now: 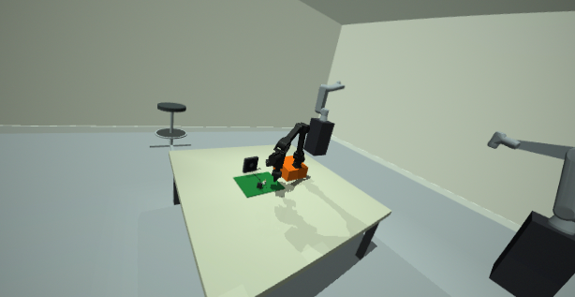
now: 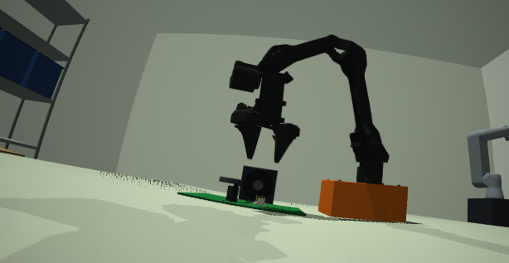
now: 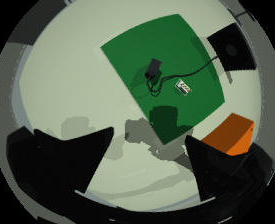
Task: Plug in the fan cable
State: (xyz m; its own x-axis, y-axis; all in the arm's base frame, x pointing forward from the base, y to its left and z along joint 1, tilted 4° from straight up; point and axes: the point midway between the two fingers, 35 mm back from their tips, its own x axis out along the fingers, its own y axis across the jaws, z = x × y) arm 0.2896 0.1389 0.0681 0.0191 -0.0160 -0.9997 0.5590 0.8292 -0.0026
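The green board (image 1: 245,184) (image 2: 286,210) (image 3: 173,35) lies flat on the table. The four-pin header (image 2: 260,201) (image 3: 183,88) is white, and its pins show bare. The cable's plug, a small black block (image 1: 259,185) (image 2: 232,193) (image 3: 154,67), stands on or just over the board beside the header, apart from it; its exact contact is unclear. A thin black cable (image 3: 194,74) loops beside the plug and runs to the black fan (image 1: 250,164) (image 2: 258,184) (image 3: 231,49). My gripper (image 1: 276,178) (image 2: 263,160) (image 3: 150,135) is open and empty, pointing down above the board, touching nothing.
The fan stands upright beyond the board's edge. The orange base block (image 1: 294,172) (image 2: 361,202) (image 3: 228,135) under my arm sits near the board. A dark flat bar (image 2: 230,179) shows left of the fan in the exterior view.
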